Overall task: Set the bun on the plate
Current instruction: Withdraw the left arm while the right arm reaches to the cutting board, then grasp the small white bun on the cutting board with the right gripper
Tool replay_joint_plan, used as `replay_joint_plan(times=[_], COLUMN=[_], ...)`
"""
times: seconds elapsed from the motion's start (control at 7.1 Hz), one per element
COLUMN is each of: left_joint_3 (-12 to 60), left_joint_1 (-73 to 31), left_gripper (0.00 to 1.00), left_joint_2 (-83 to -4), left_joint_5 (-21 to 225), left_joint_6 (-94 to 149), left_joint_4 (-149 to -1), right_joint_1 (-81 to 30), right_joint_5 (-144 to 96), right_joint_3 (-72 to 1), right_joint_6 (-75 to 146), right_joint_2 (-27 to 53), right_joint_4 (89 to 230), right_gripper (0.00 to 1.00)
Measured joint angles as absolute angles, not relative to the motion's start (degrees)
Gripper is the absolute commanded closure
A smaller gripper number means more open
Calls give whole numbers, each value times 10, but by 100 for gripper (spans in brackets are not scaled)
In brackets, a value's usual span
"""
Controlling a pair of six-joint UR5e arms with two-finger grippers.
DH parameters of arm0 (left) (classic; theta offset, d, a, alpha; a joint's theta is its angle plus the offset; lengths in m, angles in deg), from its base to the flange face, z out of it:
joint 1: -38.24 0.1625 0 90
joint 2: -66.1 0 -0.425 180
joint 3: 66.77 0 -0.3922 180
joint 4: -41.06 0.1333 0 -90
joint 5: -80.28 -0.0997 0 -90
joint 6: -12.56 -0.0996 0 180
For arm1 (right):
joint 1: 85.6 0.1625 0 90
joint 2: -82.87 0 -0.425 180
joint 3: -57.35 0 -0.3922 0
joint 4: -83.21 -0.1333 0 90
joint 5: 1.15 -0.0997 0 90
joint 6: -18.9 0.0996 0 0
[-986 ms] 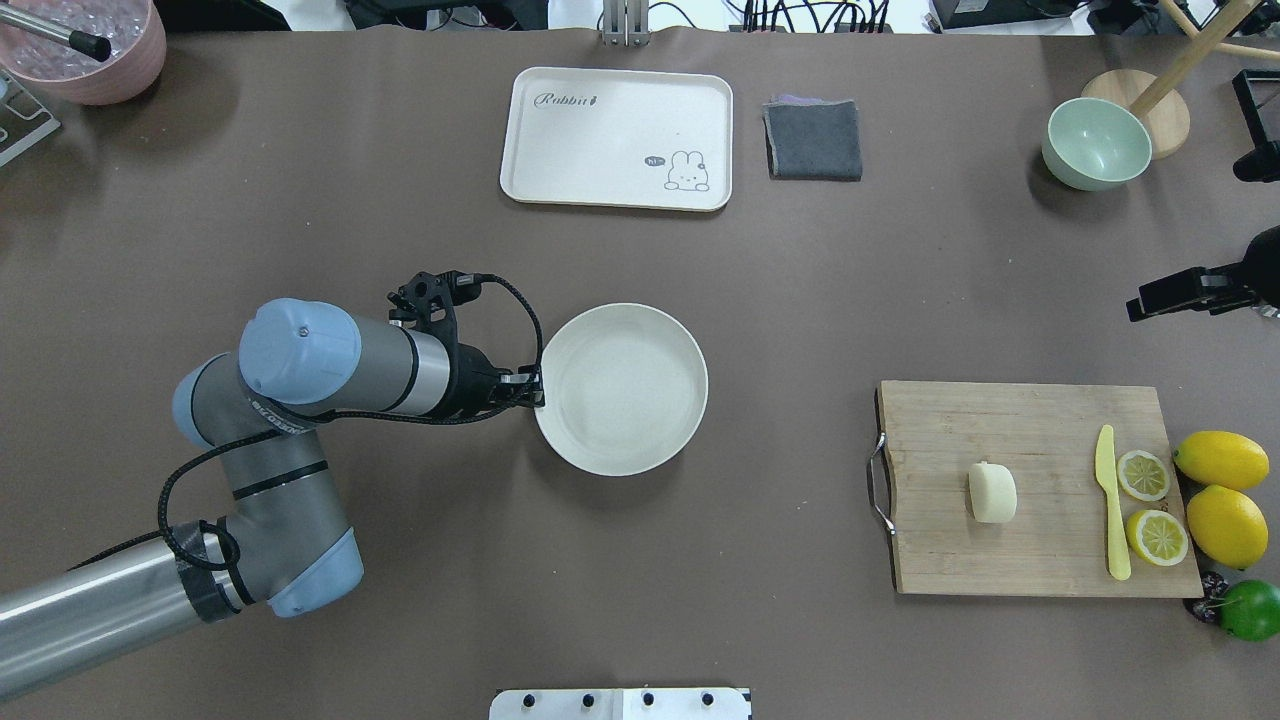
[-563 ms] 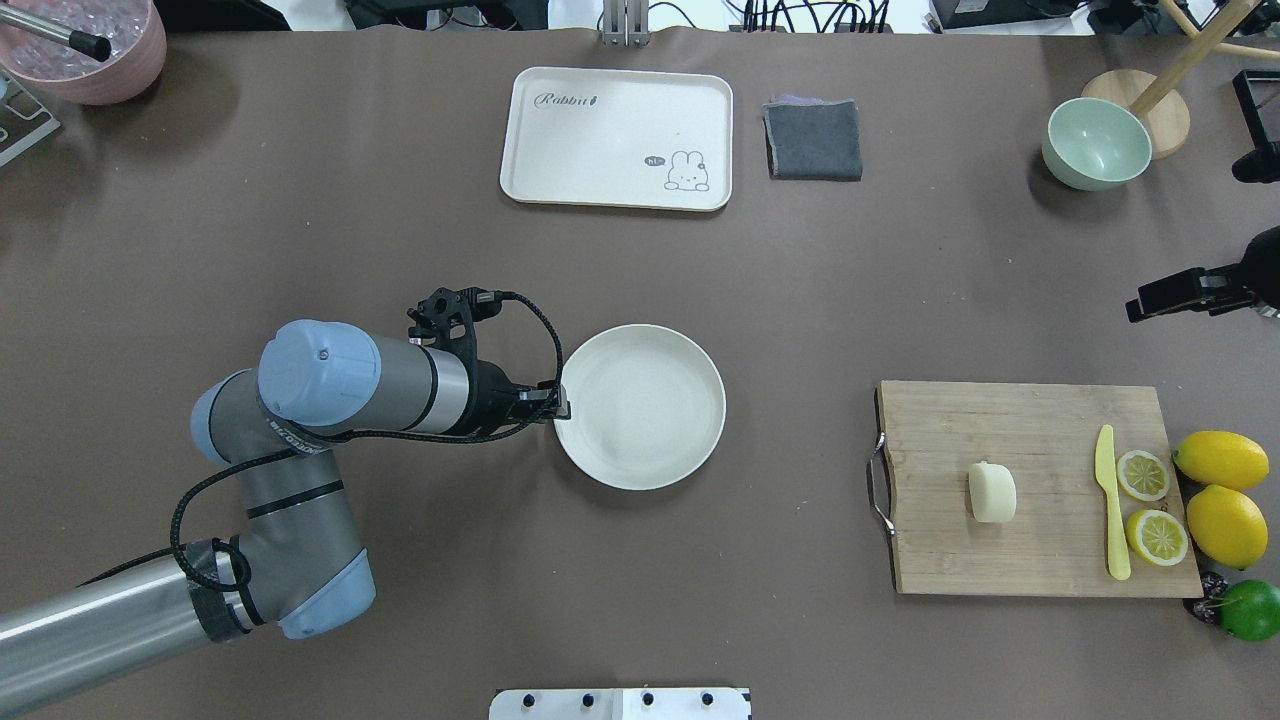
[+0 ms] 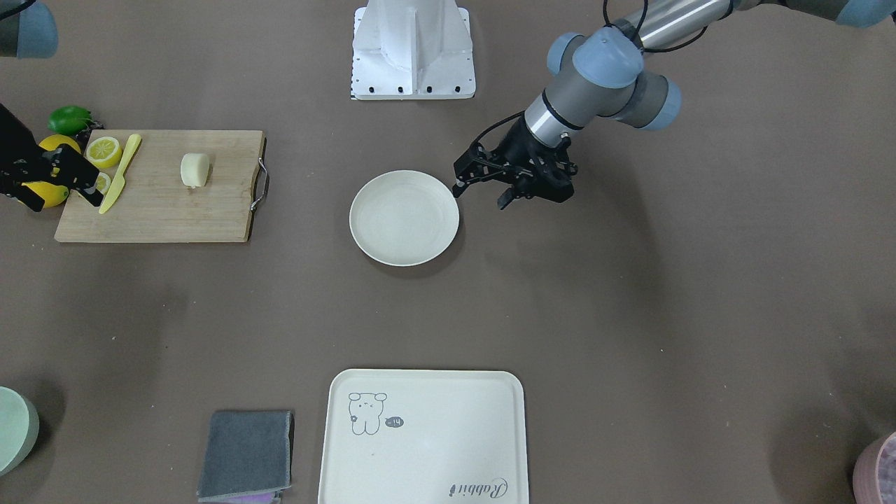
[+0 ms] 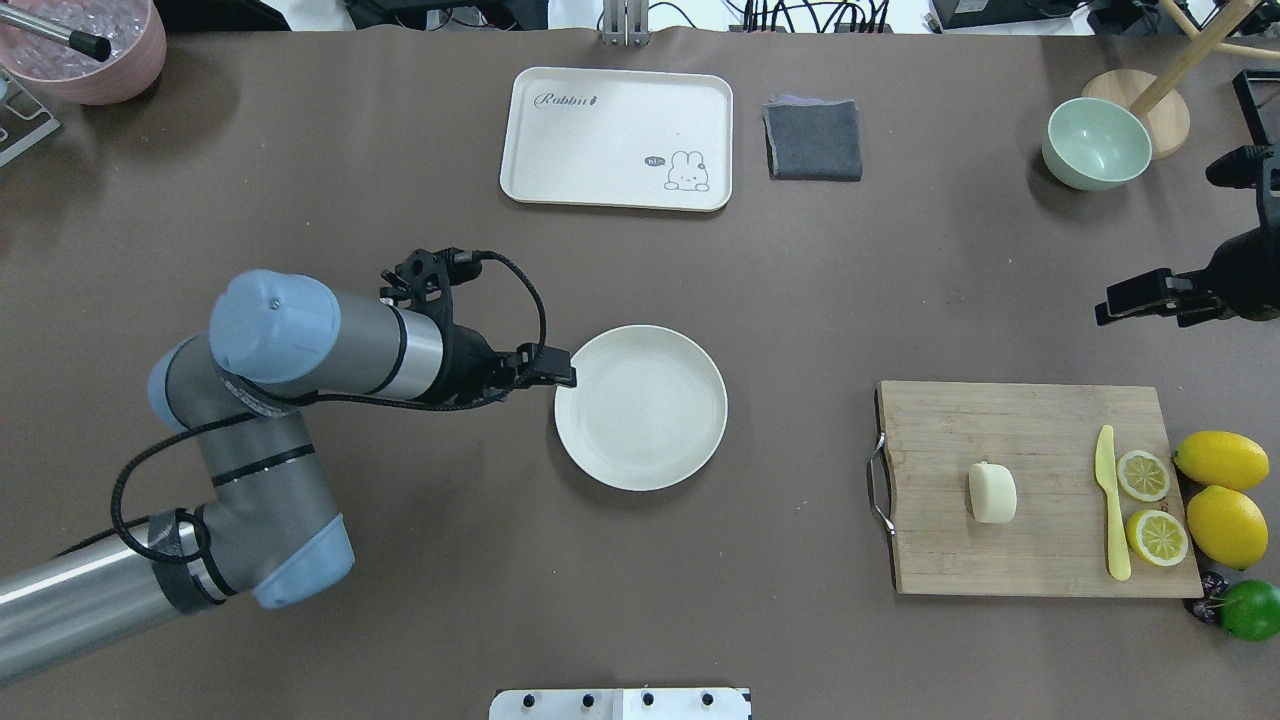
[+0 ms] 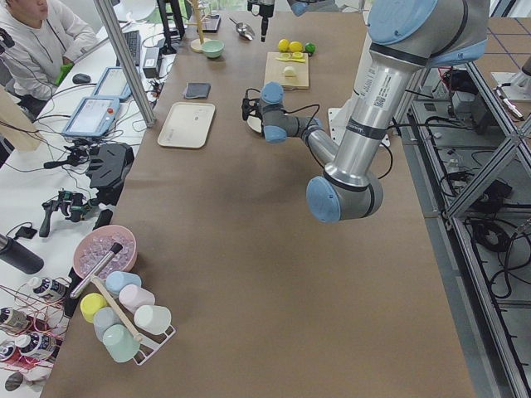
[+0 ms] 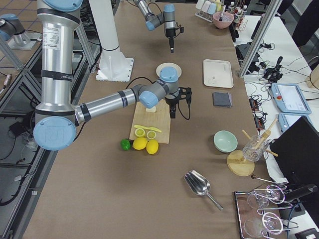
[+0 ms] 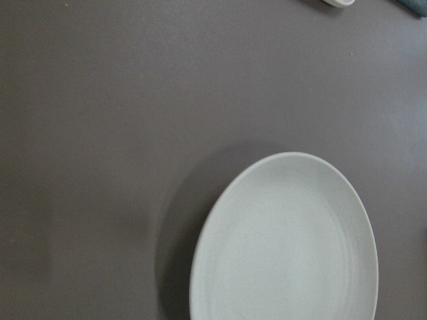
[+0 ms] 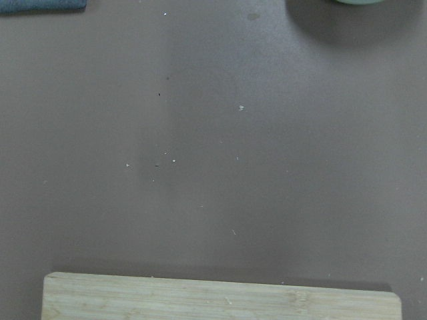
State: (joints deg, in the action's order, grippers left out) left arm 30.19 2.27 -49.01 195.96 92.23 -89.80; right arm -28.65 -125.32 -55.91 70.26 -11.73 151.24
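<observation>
The round off-white plate point(image 4: 641, 407) point(image 3: 404, 218) lies near the table's middle and fills the lower right of the left wrist view point(image 7: 287, 247). My left gripper point(image 4: 562, 380) point(image 3: 481, 197) hovers at the plate's rim on my left side, open, with nothing between its fingers. The pale cream bun point(image 4: 992, 493) point(image 3: 194, 170) rests on the wooden cutting board point(image 4: 1030, 440). My right gripper point(image 4: 1110, 308) point(image 3: 63, 198) hangs open and empty above the table, beyond the board's far right corner, well apart from the bun.
On the board lie a yellow knife point(image 4: 1110, 500) and two lemon slices point(image 4: 1143, 475); whole lemons point(image 4: 1222, 460) and a lime point(image 4: 1250, 610) sit beside it. A cream tray point(image 4: 617, 138), grey cloth point(image 4: 814, 139), green bowl point(image 4: 1096, 143) and pink bowl point(image 4: 90, 60) line the far edge.
The left gripper dragged the plate to the right and toward me by its rim, then let go and rose off the rim. The right gripper shifted slightly left.
</observation>
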Motion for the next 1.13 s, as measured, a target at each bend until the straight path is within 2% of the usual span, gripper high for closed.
replay_joint_plan(times=[0.28, 0.85, 1.13], left_joint_3=[317, 314, 313], left_joint_1=[-78, -271, -325], left_gripper=[3, 3, 2], left_joint_2=[-459, -427, -422], left_joint_5=[2049, 2094, 2095], left_joint_6=[808, 380, 256], left_joint_4=[-843, -591, -509], right_joint_1=[-362, -498, -539], right_joint_5=[-1197, -1093, -1059], right_joint_3=[-586, -617, -615], right_joint_6=[790, 898, 916], right_joint_2=[-117, -128, -138], right_joint_4=[1513, 1515, 1515], right_gripper=[0, 0, 0])
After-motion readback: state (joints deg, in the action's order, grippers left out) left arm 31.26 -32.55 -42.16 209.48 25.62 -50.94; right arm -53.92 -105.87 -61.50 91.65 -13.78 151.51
